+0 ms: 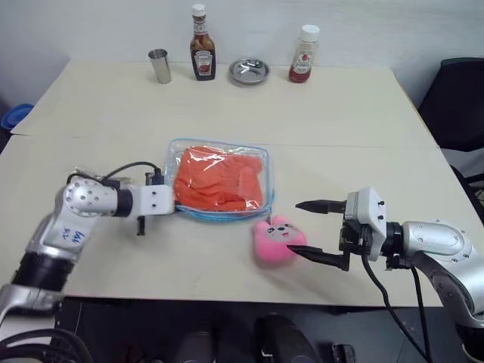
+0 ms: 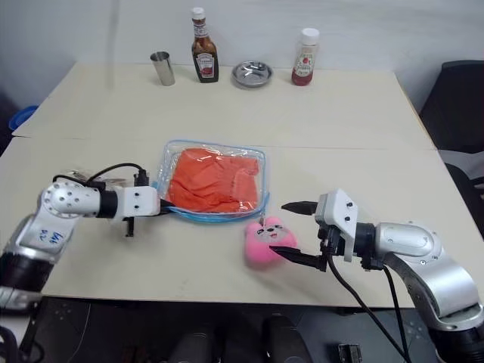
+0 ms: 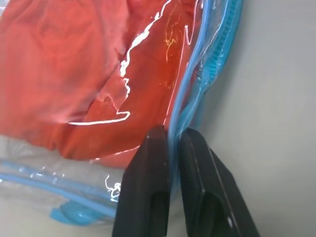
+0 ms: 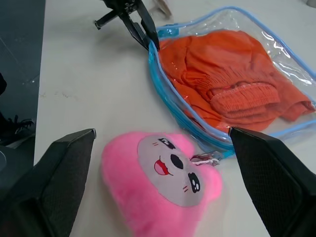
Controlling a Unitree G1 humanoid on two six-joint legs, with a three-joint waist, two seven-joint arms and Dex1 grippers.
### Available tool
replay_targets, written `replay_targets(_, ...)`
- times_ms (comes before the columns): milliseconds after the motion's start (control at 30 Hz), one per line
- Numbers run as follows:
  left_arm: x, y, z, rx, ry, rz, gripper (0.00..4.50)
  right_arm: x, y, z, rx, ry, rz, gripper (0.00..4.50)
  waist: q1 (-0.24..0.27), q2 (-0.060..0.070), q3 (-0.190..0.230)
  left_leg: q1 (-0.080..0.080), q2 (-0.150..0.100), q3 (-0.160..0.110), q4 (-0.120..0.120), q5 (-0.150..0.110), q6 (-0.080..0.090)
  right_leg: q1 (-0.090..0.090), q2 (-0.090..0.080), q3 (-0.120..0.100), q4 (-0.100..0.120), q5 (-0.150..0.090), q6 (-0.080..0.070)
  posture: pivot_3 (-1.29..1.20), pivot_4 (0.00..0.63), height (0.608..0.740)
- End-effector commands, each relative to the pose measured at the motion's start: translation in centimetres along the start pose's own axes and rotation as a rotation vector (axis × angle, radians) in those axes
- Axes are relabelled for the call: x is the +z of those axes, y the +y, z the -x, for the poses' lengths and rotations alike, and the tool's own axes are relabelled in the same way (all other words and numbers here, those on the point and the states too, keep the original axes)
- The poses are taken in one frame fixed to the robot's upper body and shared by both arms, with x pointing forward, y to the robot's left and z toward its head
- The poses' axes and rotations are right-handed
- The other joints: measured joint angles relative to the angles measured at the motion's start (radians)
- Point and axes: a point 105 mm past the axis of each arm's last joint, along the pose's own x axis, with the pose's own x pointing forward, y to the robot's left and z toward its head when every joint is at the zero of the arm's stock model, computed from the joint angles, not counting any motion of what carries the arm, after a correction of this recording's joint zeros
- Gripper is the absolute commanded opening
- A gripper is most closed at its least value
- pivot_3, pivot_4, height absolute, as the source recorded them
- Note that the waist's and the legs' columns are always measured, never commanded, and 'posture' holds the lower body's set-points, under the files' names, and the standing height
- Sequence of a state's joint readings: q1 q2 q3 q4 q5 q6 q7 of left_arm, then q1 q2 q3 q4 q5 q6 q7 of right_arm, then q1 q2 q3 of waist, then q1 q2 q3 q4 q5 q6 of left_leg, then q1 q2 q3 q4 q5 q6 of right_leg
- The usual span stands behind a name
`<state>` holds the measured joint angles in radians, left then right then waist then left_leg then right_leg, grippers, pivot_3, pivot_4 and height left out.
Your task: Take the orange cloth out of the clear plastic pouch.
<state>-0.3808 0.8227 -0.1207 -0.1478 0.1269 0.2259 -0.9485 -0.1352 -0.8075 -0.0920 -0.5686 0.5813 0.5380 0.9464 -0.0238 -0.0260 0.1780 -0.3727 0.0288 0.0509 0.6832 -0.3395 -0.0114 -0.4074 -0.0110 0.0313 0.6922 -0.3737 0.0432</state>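
Note:
The clear plastic pouch (image 1: 181, 147) with light-blue zipper edging lies flat at the table's middle. The wrinkled orange cloth (image 1: 219, 180) is inside it. My left gripper (image 3: 170, 136) is shut on the pouch's blue edge at its near left corner, which also appears from the head camera (image 1: 175, 203). A pink plush charm (image 1: 277, 240) lies on the table by the pouch's near right corner, tied to it by a short cord. My right gripper (image 1: 296, 227) stands open just right of the plush, its fingers (image 4: 74, 168) spread either side of the plush and holding nothing.
Along the table's far edge stand a metal cup (image 1: 159, 66), a brown sauce bottle (image 1: 202, 45), a small metal bowl (image 1: 249, 70) and a red sauce bottle (image 1: 304, 54). A black chair (image 1: 457, 106) is off the table's right side.

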Motion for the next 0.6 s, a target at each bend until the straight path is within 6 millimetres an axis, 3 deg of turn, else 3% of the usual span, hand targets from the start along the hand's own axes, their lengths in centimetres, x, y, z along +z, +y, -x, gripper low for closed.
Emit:
replay_targets(33, 1.7, -1.0, -0.1, 0.043, 0.005, -0.007, 0.39, 0.8, 0.2, 0.8, -0.029, 0.006, 0.015, 4.5, 0.001, 0.0, 0.0, 0.0, 0.0, 0.0, 0.0, 0.0, 0.0, 0.0, 0.0, 0.0, 0.0, 0.0, 0.0, 0.0, 0.15, 0.74)
replay_targets(300, 0.5, -1.7, -0.3, 0.063, 0.043, -0.037, 0.39, -0.4, 0.5, 1.7, -0.052, 0.077, 0.004, 4.5, -0.005, 0.0, 0.0, 0.001, 0.0, 0.0, 0.0, 0.0, 0.0, 0.0, 0.001, 0.001, 0.0, 0.0, 0.0, 0.0, 0.15, 0.74)
replay_targets(600, 0.4, -0.6, 0.5, 0.075, -0.017, -0.061, 3.01, 0.0, 0.1, 1.4, -0.048, 0.074, 0.015, 4.5, -0.004, 0.0, 0.0, 0.001, 0.0, 0.0, 0.0, -0.001, 0.002, 0.0, 0.002, 0.001, 0.0, 0.0, 0.0, 0.0, 0.15, 0.74)
